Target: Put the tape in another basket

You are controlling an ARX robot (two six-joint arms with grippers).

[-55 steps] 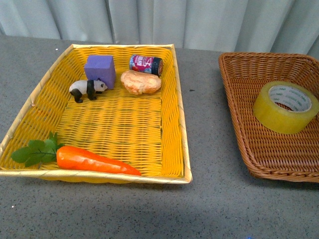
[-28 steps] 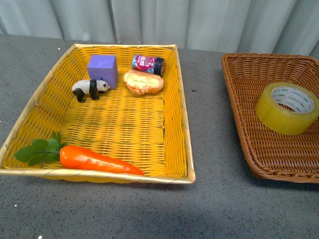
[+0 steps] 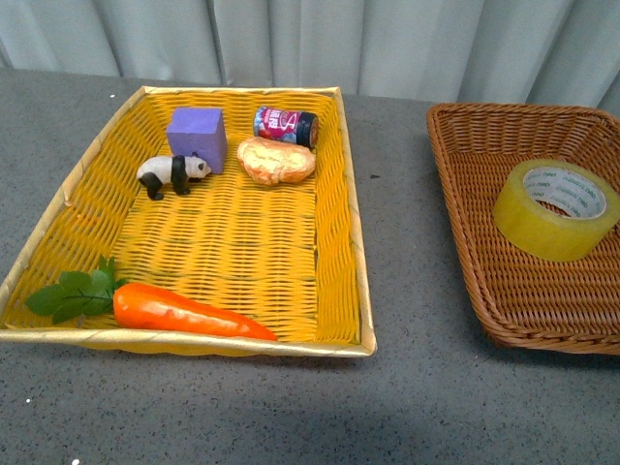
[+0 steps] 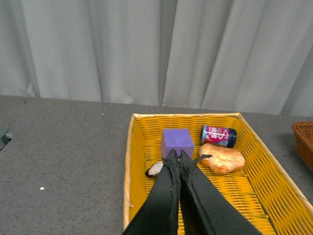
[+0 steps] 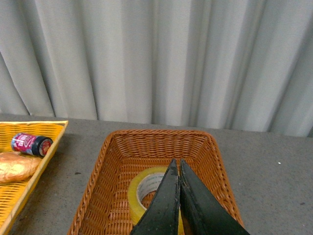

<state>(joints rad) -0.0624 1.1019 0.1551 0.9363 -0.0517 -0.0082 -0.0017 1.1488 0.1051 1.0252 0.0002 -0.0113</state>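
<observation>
The yellowish tape roll [image 3: 555, 209] with a white printed core lies flat in the brown wicker basket [image 3: 465, 136] at the right of the front view. In the right wrist view the tape [image 5: 143, 188] lies in that basket [image 5: 156, 139], partly hidden behind my right gripper [image 5: 176, 163], which is shut and empty, held back from it. My left gripper [image 4: 176, 155] is shut and empty, held back from the yellow basket [image 4: 129, 166]. Neither arm shows in the front view.
The yellow basket [image 3: 354, 223] holds a purple block [image 3: 197, 134], a toy panda [image 3: 170, 173], a small can [image 3: 285, 125], a bread piece [image 3: 276, 160] and a carrot [image 3: 184, 311]. Grey tabletop lies between the baskets. A pale curtain hangs behind.
The front view has shifted slightly, so both baskets sit a little differently in frame. The tape stays in the brown basket.
</observation>
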